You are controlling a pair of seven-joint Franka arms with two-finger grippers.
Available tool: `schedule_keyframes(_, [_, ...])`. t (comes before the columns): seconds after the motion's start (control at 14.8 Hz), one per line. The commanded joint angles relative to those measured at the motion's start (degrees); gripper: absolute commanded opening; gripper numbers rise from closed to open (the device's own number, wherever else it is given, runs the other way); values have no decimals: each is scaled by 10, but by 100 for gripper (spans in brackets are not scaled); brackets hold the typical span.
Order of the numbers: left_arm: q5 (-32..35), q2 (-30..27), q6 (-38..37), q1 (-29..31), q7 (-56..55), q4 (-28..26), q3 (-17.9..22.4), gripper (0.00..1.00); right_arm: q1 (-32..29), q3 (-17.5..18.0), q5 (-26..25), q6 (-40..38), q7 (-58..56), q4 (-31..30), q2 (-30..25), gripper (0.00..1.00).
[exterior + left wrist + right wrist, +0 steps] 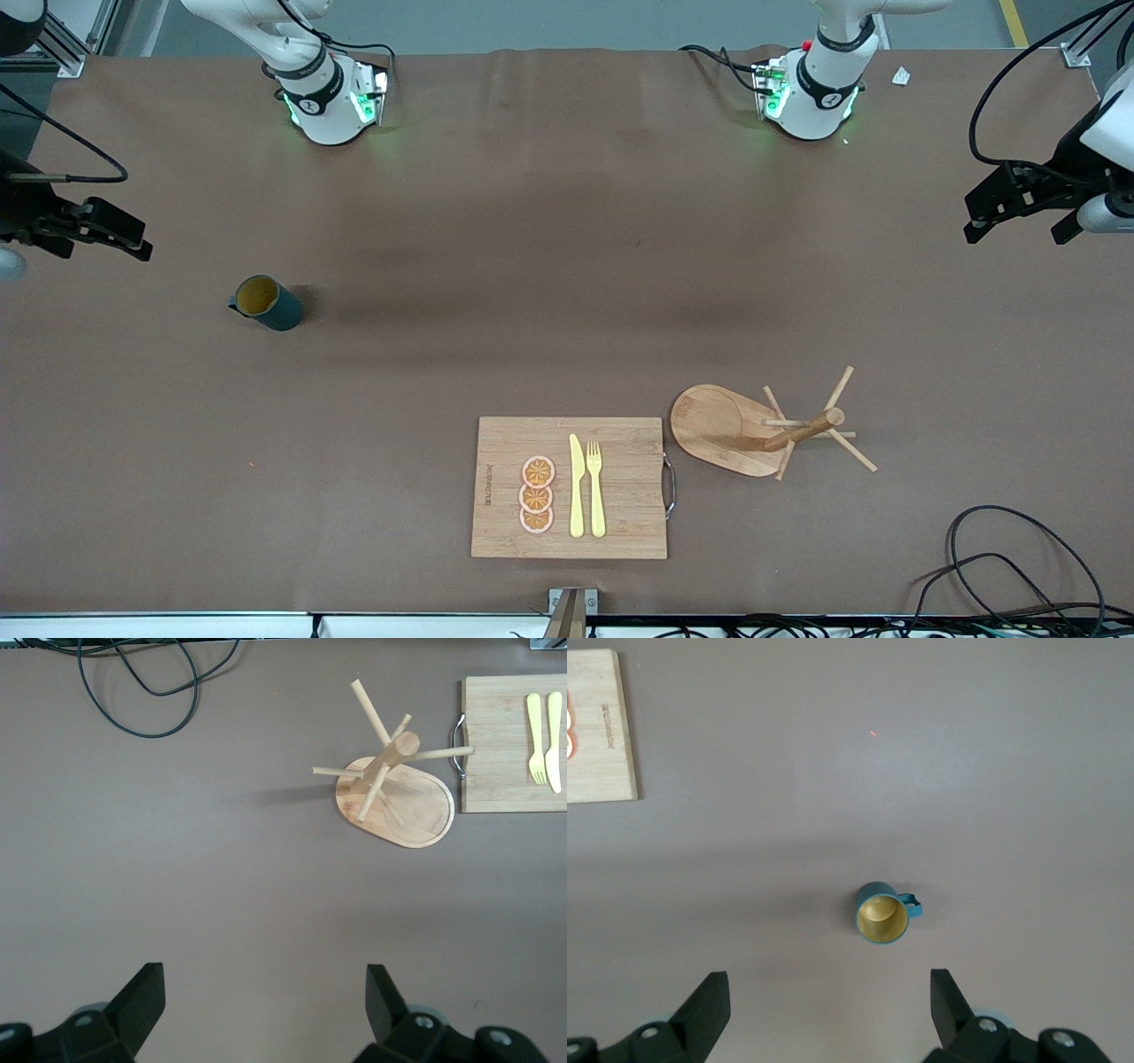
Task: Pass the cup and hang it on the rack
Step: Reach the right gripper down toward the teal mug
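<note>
The cup (268,303) is set toward the right arm's end. The rack (762,430) is placed beside the board (570,487), toward the left arm's end; knife (577,486) and fork (595,487) lie on the board.

You see the cutting board (598,725) cut off by the upper left frame edge in the right wrist view, orange slices (569,731) barely showing.

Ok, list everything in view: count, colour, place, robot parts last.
cup: one, dark teal, yellow inside, upright toward the right arm's end.
rack: one, light wood, beside the cutting board, toward the left arm's end.
cutting board: one, bamboo, nearest the front camera.
knife: one, yellow, on the board.
fork: one, yellow, beside the knife.
orange slices: three, on the board.
left claw: open, waiting.
right claw: open, waiting.
</note>
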Motion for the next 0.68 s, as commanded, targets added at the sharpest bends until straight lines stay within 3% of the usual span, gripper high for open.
schedule_keyframes(0.0, [-6, 5, 1, 5, 23, 4, 1, 100, -3, -1, -9, -2, -2, 6, -9, 100])
schedule_keyframes(0.47, [-6, 8, -2, 4, 18, 5, 1, 100, 2, 0, -2, -29, 5, -17, -4, 100])
schedule_keyframes(0.61, [-5, 7, -2, 3, 13, 5, 1, 100, 10, 2, -2, 9, 5, -77, -9, 100])
